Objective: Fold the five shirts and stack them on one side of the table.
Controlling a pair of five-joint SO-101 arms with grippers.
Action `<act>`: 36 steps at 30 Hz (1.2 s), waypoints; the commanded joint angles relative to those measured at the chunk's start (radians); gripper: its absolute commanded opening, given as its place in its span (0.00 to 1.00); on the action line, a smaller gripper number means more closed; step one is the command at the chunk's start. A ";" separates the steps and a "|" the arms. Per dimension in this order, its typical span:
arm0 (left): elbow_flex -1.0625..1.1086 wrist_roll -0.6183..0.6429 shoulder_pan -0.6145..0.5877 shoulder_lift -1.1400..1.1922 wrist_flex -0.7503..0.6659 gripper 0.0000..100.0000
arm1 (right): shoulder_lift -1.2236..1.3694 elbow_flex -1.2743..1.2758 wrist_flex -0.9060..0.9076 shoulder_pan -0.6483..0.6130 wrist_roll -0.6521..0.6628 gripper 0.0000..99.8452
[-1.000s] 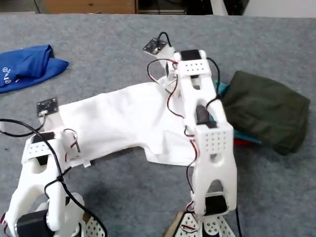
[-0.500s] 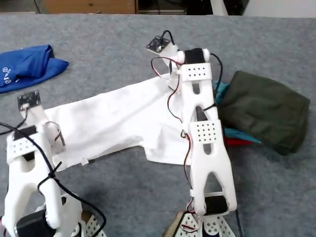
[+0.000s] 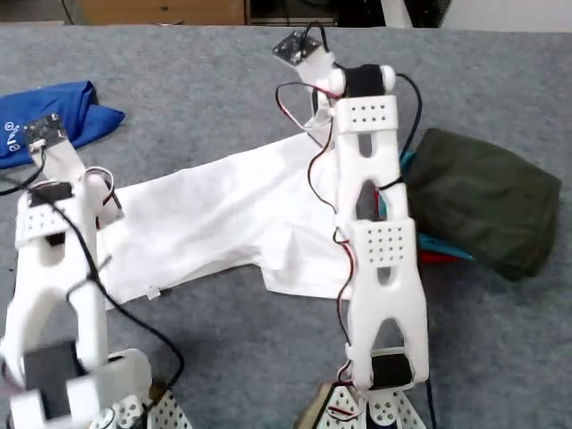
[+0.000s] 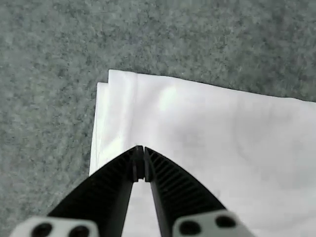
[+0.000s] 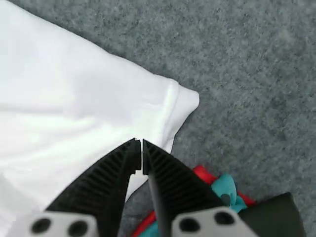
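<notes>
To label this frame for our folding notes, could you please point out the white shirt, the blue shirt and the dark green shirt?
white shirt [image 3: 214, 214], high view, middle of the cloth.
blue shirt [image 3: 79, 109], high view, its bare middle.
dark green shirt [image 3: 483, 201], high view, its top face.

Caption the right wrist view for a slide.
Right gripper, fingers shut, over the edge of the white shirt; folded shirts stacked beside it on the grey table.

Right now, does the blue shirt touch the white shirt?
Apart. In the high view a strip of bare table lies between the blue shirt and the white shirt.
</notes>
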 commanded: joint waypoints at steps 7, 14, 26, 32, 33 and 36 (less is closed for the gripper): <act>-0.282 0.028 -0.077 0.364 -0.043 0.02 | -0.097 0.418 -0.390 0.030 -0.023 0.02; -0.242 0.025 -0.078 0.377 -0.107 0.02 | 0.096 0.321 -0.523 0.058 -0.066 0.02; -0.301 0.031 -0.137 0.328 -0.002 0.02 | 0.180 -0.142 -0.092 0.033 0.000 0.02; -0.354 0.023 -0.135 0.170 0.114 0.02 | 0.170 -0.326 0.020 0.001 0.002 0.02; -0.342 0.023 -0.135 0.139 0.126 0.02 | 0.162 -0.309 0.021 -0.013 0.002 0.02; -0.262 -0.015 -0.126 0.045 0.135 0.02 | 0.105 -0.200 0.023 -0.036 0.002 0.02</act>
